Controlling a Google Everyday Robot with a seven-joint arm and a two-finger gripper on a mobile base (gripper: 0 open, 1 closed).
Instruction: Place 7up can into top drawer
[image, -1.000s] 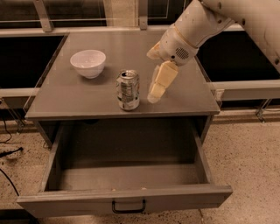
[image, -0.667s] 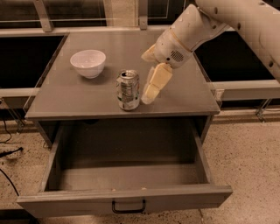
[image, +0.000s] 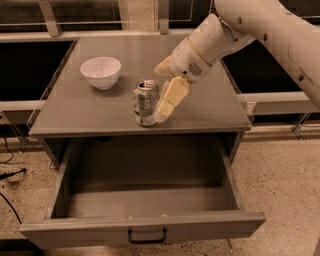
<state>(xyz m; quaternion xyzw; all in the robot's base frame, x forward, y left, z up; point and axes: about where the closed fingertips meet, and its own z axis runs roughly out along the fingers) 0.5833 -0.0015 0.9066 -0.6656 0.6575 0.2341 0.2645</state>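
Camera view — end effector (image: 161, 95) spread open, gripping nothing, one finger just beside the 7up can (image: 145, 102) near the bench (image: 210, 107) edge — a sideways nudge could topple it, missing the top drawer (image: 145, 227).

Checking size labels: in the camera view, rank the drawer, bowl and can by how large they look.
1. drawer, clearly largest.
2. bowl and can look about alike, so they stay unranked.
The gripper, open, is close beside the can.
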